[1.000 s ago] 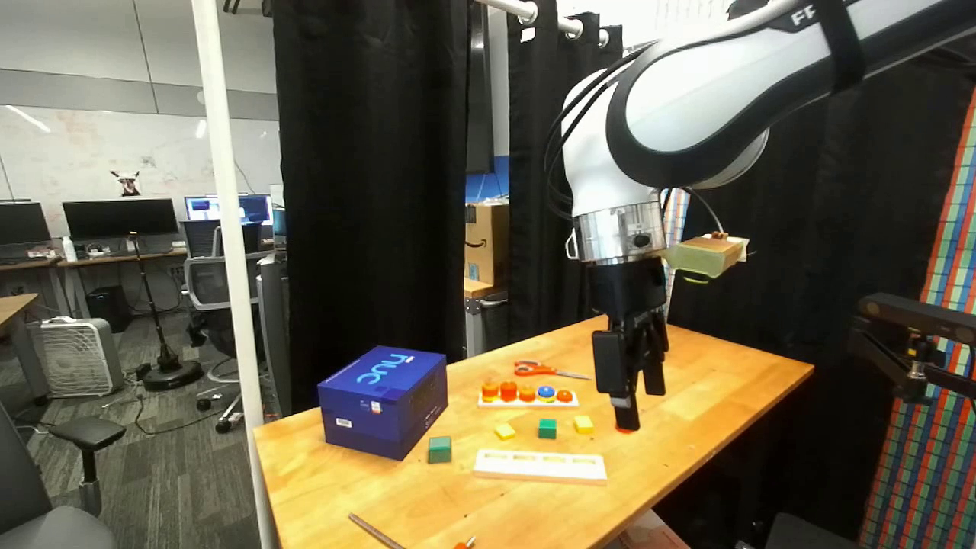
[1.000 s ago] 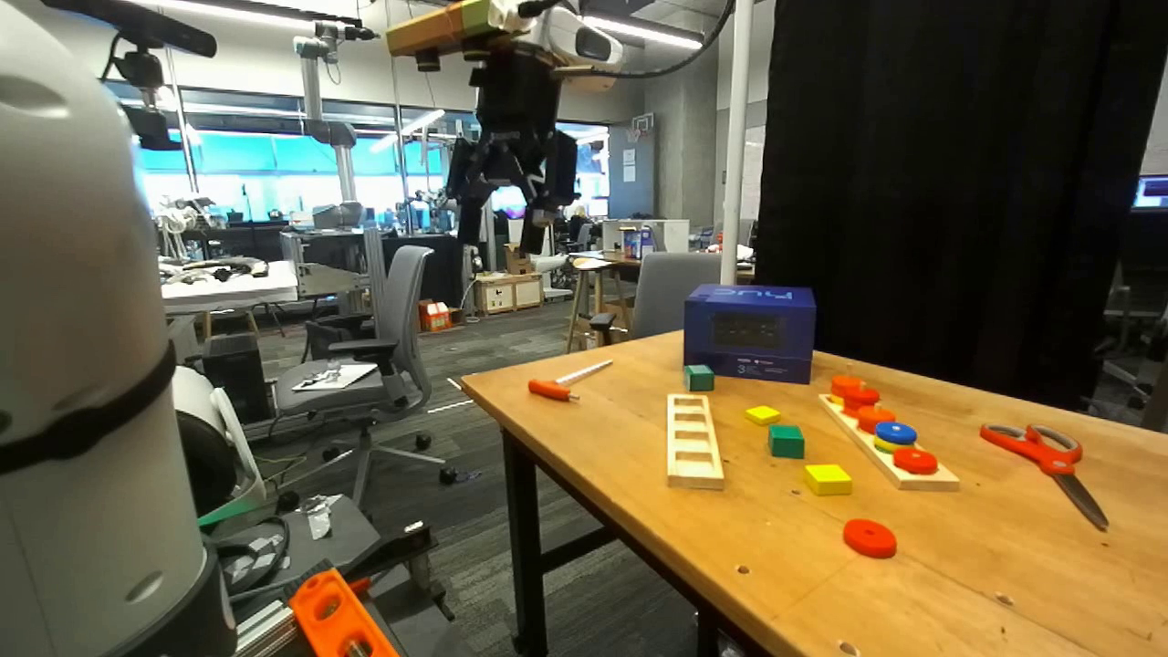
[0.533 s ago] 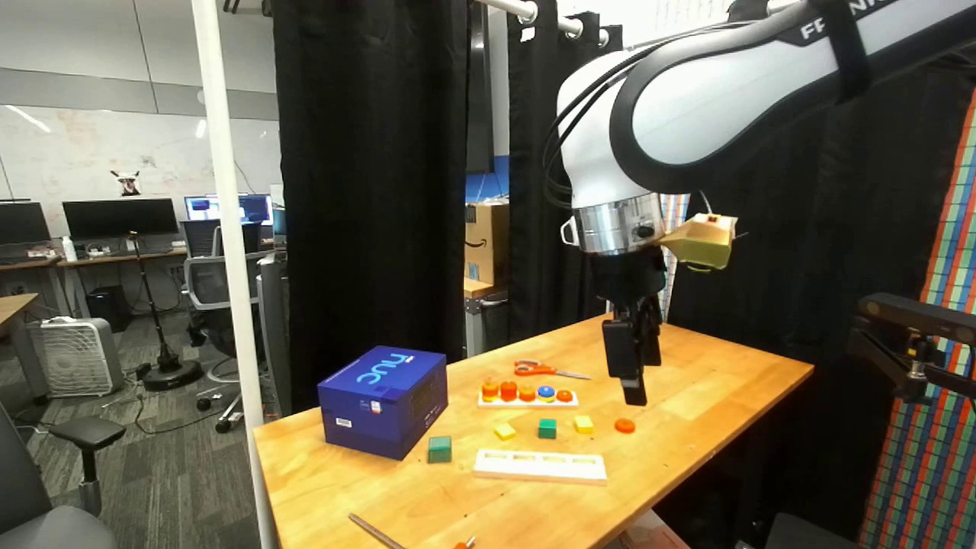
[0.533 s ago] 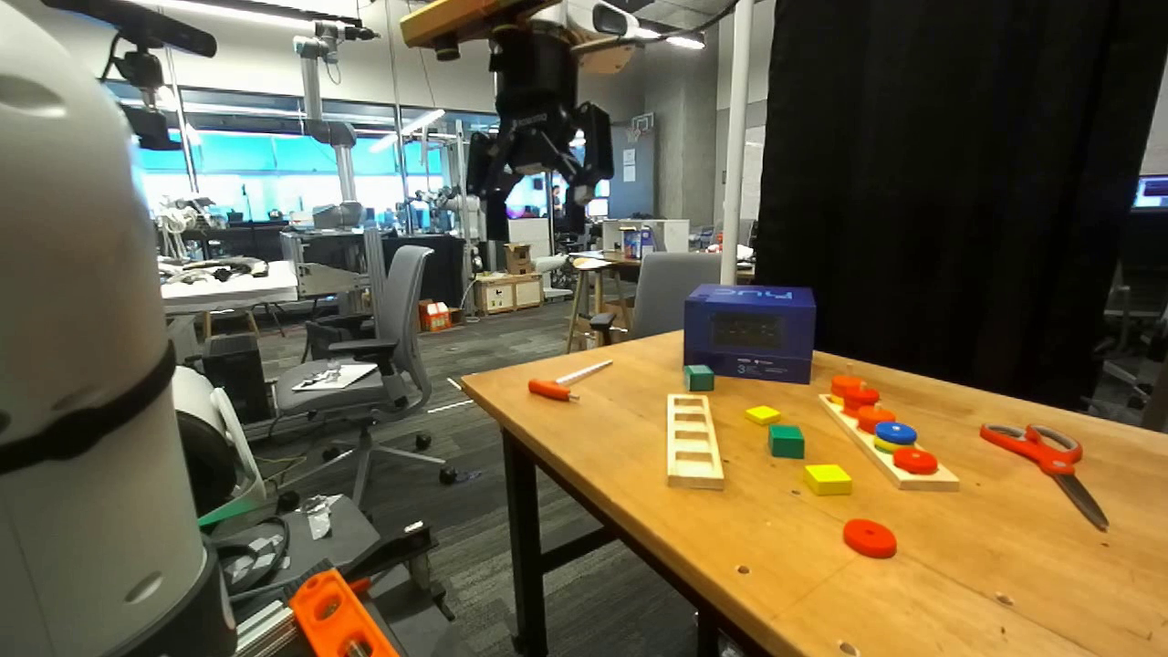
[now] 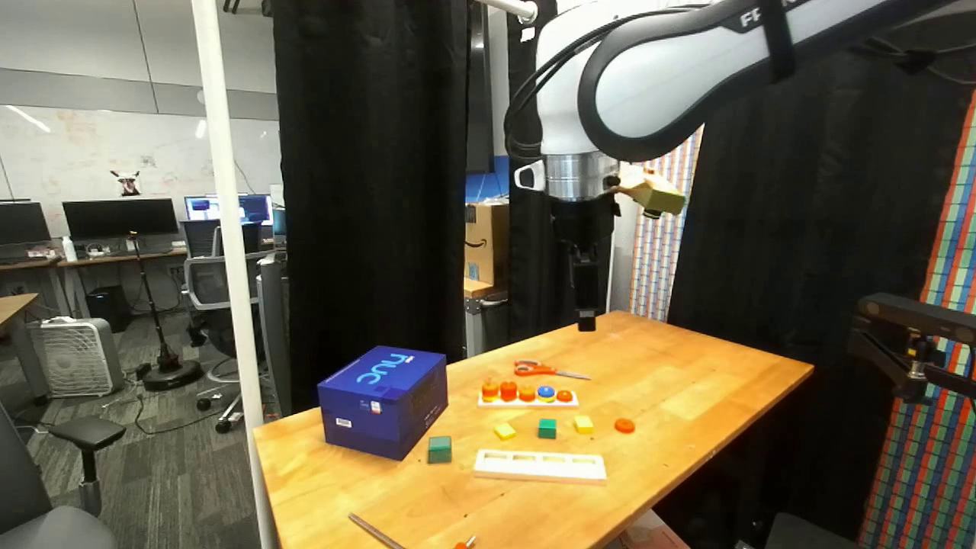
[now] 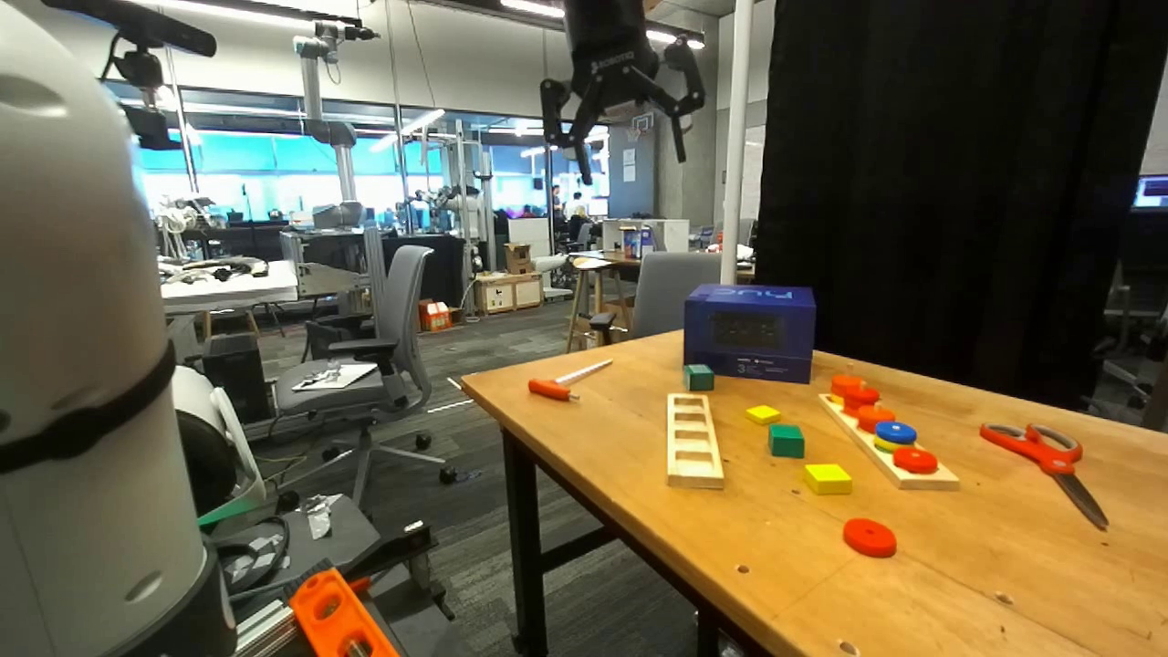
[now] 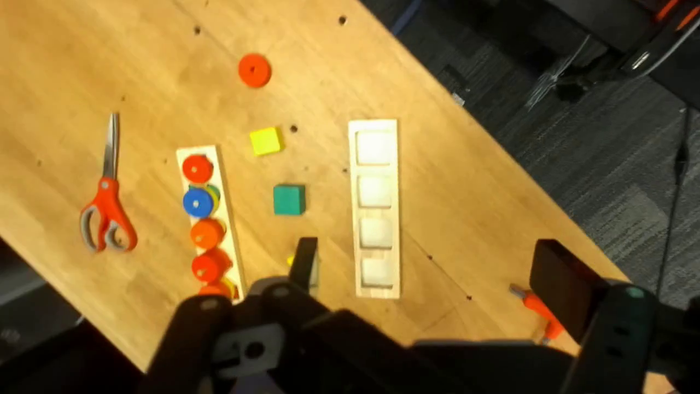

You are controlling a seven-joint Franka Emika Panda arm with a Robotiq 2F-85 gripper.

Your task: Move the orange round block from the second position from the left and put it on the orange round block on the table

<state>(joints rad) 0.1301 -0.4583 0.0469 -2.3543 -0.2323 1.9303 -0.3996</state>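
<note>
The end effector (image 6: 634, 171), lettered "ROBOTIQ", jaws wide apart, stands higher above the counter (image 5: 686, 396) than a moment earlier. The loose orange disc (image 6: 870, 538) lies unmoved on it; in an exterior view, the second disc from the left (image 5: 508, 389) sits on its rack (image 5: 526, 405). The box (image 5: 381, 400) reads "nuc".

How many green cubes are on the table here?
2: one green cube beside the blue box, the other green cube between the two yellow blocks. No others show.
</note>
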